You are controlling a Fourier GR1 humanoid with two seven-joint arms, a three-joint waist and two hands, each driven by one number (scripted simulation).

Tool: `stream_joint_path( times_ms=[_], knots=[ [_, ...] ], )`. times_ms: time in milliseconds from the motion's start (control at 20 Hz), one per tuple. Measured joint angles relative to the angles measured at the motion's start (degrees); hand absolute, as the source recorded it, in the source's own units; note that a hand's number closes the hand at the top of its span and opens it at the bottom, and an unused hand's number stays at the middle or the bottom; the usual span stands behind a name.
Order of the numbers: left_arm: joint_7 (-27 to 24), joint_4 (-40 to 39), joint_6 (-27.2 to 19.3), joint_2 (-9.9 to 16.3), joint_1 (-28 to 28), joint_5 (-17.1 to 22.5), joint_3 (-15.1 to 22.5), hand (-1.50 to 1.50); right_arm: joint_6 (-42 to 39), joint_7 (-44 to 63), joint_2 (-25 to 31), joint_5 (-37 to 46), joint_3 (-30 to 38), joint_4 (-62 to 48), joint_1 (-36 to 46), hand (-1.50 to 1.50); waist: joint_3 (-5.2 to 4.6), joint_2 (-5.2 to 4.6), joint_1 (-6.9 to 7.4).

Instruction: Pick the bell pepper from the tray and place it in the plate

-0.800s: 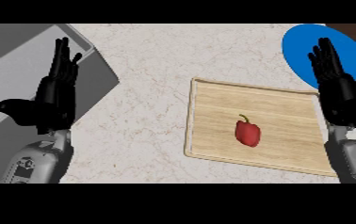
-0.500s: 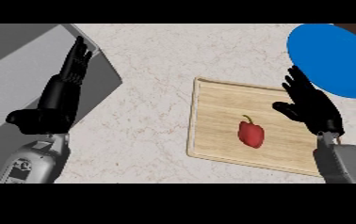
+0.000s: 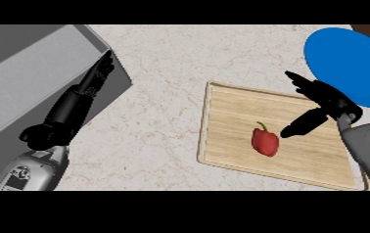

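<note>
over tray (image 3: pixel 231 104), right robot hand (image 3: pixel 325 104) open beside bell pepper (image 3: pixel 265 141).

Counter top (image 3: pixel 166 104): pale speckled stone with faint brown veining, spans most of the view.
Grey slab (image 3: pixel 43 75): flat, matte, set at an angle, upper left, lying over the counter's surface.

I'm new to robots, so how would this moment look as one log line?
right hand: open, above tray | pepper: on tray, untouched | plate: blue, beyond tray | left hand: open, idle
</note>
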State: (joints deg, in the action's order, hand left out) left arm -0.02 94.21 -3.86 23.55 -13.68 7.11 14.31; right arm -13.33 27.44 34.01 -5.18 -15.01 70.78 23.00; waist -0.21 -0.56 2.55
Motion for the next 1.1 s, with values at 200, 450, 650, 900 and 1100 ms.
stream_joint_path(
  times_ms=[200,450,650,900,1100],
  knots=[
    [-1.4,-0.5,2.0,0.6,1.2,0.4,-0.9,0.00,-2.4,9.3,-2.2,2.9,-3.6,-0.1,7.2,-1.50,0.08,0.32,-0.84],
    [-1.6,-0.6,3.3,0.4,1.8,0.7,-2.3,0.00,-7.6,22.9,-5.3,-0.1,-3.1,-1.7,14.0,-1.50,0.12,0.51,-1.63],
    [-2.2,-0.6,4.5,1.1,2.6,1.0,-3.7,0.00,-10.2,28.0,-6.5,-6.3,-1.4,-4.0,16.6,-1.50,0.13,0.57,-1.88],
    [-2.2,-0.8,5.3,0.9,2.6,1.0,-4.3,0.00,-12.5,31.1,-5.8,-12.9,-1.6,-7.1,18.8,-1.50,0.13,0.60,-2.01],
    [-2.5,-0.9,5.6,0.5,2.9,0.8,-4.5,0.00,-14.2,32.5,-3.2,-15.4,-2.8,-9.9,21.4,-1.50,0.13,0.60,-2.01]
  ],
)
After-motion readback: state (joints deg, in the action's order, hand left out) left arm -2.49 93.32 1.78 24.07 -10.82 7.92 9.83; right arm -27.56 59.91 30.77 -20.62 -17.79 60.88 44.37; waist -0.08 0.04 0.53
